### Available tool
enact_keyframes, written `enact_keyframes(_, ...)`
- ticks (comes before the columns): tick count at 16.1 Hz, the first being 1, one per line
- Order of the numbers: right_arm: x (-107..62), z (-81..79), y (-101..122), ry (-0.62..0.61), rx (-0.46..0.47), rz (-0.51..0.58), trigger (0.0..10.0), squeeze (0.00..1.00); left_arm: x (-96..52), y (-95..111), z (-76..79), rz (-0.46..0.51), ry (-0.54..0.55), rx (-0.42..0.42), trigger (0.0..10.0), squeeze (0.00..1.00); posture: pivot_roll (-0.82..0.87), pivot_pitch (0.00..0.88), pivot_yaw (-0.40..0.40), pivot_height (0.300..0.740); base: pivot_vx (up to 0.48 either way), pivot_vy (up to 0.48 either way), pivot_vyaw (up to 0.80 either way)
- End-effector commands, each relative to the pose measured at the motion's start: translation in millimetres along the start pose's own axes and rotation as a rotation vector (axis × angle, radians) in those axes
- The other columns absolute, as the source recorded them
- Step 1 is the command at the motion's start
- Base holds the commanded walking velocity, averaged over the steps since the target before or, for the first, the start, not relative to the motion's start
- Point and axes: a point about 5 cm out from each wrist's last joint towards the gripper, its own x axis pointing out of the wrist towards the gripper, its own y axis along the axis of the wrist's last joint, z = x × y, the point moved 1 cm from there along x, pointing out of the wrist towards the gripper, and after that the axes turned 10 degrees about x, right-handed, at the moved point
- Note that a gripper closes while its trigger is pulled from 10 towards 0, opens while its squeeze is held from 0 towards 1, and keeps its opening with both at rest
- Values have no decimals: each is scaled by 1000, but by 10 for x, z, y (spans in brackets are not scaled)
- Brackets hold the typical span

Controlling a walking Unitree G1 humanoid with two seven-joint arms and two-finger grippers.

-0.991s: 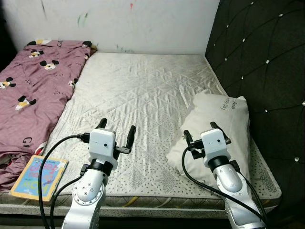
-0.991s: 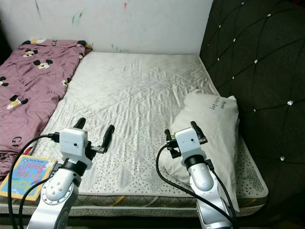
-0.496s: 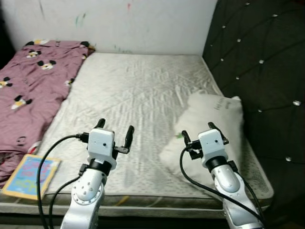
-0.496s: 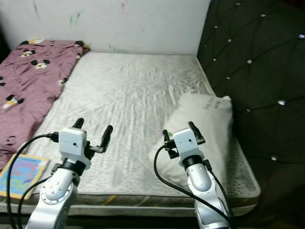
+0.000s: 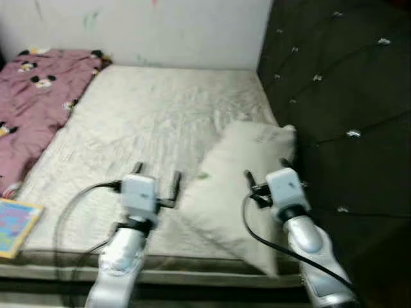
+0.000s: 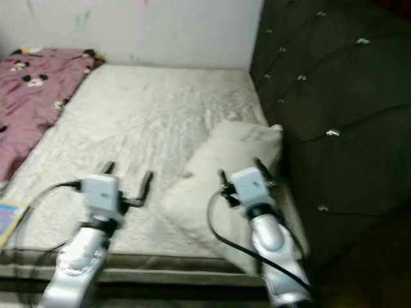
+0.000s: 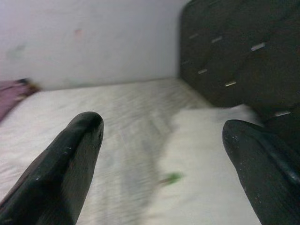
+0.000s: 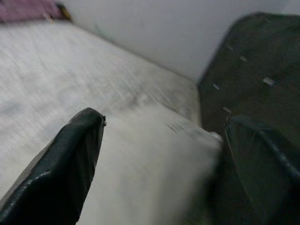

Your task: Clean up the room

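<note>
Everything's a bit blurry here. The bare grey mattress (image 5: 135, 122) runs up to the white wall (image 5: 154, 29), with the dark tufted headboard (image 5: 334, 96) along its right edge. A white pillow (image 5: 237, 173) lies near the mattress's front right corner, right beside the headboard. A pink cartoon-print blanket (image 5: 32, 96) covers the left edge, and a colourful book (image 5: 16, 221) sits at the front left corner. Left claw (image 5: 156, 181) hovers over the front edge of the mattress, fingers spread wide, nothing in them. Right claw (image 5: 264, 174) hangs above the pillow, fingers also apart and empty.
</note>
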Motion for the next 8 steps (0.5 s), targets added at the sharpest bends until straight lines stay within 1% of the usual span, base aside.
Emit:
enact_keyframes(1,32,-38,67,5,13,28,10000,0,0,28,-72,13,9,23,10000,0,26,31,-4,740,0,0,0)
enact_keyframes(4,36,-41,71,2,16,31,10000,0,10,35,-78,15,12,21,10000,0,24,32,-4,740,0,0,0)
enact_keyframes(6,37,-38,65,6,19,29,10000,0,5,28,-44,14,-3,11,10000,0,27,31,-5,740,0,0,0)
enact_keyframes(8,42,-38,68,7,17,30,10000,0,4,28,-43,13,-3,13,10000,0,28,31,-6,740,0,0,0)
